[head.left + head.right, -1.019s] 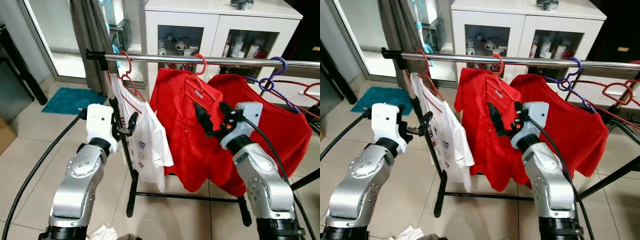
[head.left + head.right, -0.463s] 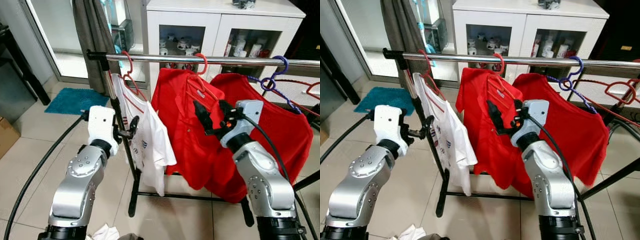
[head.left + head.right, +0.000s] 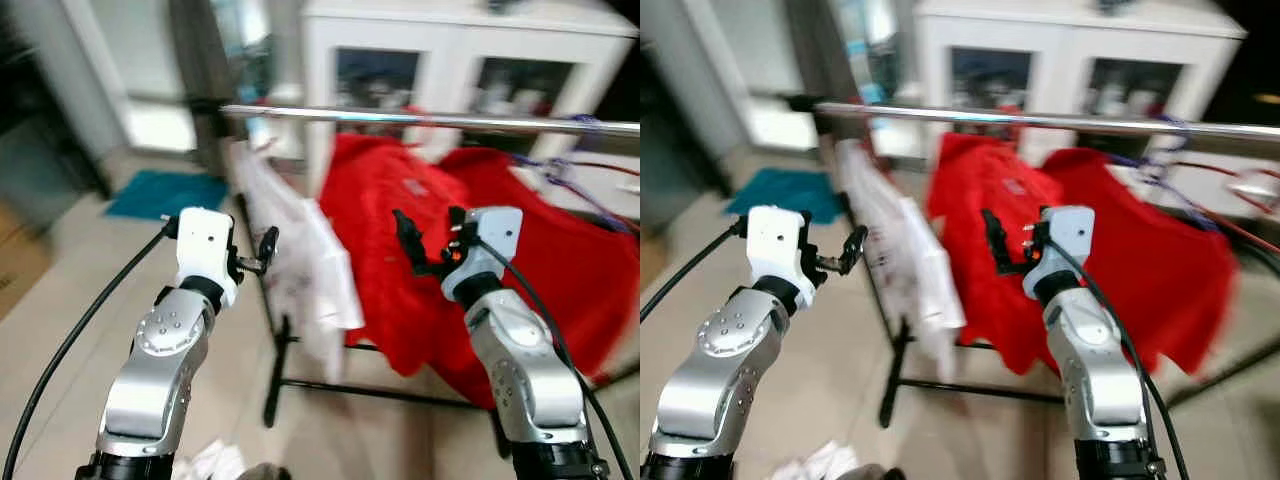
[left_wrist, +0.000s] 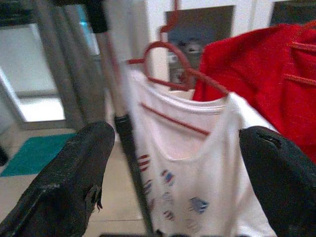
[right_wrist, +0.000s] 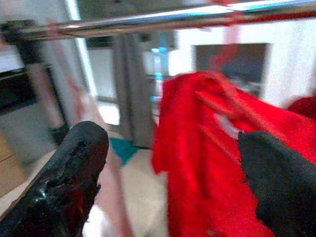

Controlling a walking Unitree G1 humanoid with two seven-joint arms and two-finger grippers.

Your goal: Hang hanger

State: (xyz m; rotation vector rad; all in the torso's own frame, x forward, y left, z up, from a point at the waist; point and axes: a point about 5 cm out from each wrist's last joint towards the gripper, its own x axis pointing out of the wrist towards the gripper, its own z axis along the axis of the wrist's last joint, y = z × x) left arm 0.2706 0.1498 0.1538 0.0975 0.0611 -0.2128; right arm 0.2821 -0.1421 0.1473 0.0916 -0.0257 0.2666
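A metal rail [image 3: 430, 120] carries a white shirt [image 3: 300, 240] on a red hanger [image 4: 168, 54] and two red shirts [image 3: 400, 210] further right. The picture is blurred by motion. My left gripper [image 3: 262, 250] is open and empty, held just left of the white shirt [image 4: 187, 168] and the rack's upright post [image 4: 126, 148]. In front of the middle red shirt [image 5: 197, 148], my right gripper [image 3: 410, 240] is open as well, with nothing between its fingers.
A white glass-door cabinet [image 3: 420, 50] stands behind the rack. A teal mat [image 3: 165, 193] lies at the back left. The rack's black base bar [image 3: 380, 392] crosses the tiled floor. A white cloth [image 3: 215, 460] lies by my feet, and black cables trail from both arms.
The whole picture has shifted right and blurred, so the camera has moved. Both grippers stay open at about the same spots before the shirts.
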